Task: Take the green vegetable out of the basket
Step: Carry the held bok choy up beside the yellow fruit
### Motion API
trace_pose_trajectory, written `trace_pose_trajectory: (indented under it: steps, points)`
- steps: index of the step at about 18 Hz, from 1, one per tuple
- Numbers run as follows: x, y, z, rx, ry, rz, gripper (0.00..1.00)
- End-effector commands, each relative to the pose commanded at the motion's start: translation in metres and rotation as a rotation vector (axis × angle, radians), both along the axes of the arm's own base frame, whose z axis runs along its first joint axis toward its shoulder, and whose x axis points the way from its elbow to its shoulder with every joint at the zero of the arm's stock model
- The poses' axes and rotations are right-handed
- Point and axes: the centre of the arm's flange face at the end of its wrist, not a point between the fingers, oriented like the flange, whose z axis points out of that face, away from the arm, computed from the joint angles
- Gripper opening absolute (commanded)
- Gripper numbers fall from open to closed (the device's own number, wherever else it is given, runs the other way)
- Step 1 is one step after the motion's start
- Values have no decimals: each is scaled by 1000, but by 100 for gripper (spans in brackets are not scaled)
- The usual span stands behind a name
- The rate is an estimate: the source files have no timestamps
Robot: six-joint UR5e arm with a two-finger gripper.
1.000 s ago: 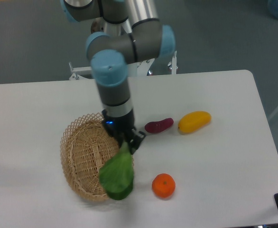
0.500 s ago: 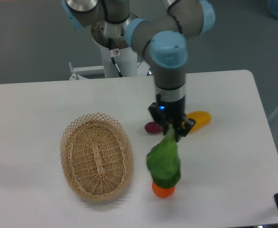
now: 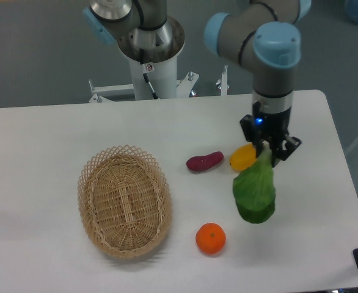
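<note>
The green vegetable (image 3: 254, 192) hangs leaf-down above the table at the right, clear of the basket. My gripper (image 3: 270, 152) is shut on its pale stem end, pointing down at a slight tilt. The oval wicker basket (image 3: 123, 201) lies at the left of the table with nothing inside it. The vegetable's leaves dangle in front of part of the yellow fruit.
A yellow mango-shaped fruit (image 3: 241, 157) lies just left of the gripper, partly covered by the vegetable. A purple sweet-potato-shaped piece (image 3: 204, 161) lies left of it. An orange (image 3: 211, 238) sits near the front edge. The robot base (image 3: 149, 43) stands behind the table.
The gripper has carried the green vegetable out of the basket and rightward across the table, past the orange, to a spot beside the yellow fruit. The basket now holds nothing.
</note>
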Motion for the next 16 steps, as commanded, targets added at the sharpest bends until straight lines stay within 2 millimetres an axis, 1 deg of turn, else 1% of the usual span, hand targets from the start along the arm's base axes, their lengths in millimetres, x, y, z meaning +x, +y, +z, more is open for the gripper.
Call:
trace_pose_trajectory:
  steps: [13, 16]
  points:
    - [7, 7, -3, 2, -7, -4, 46]
    - [5, 7, 3, 6, 3, -2, 46]
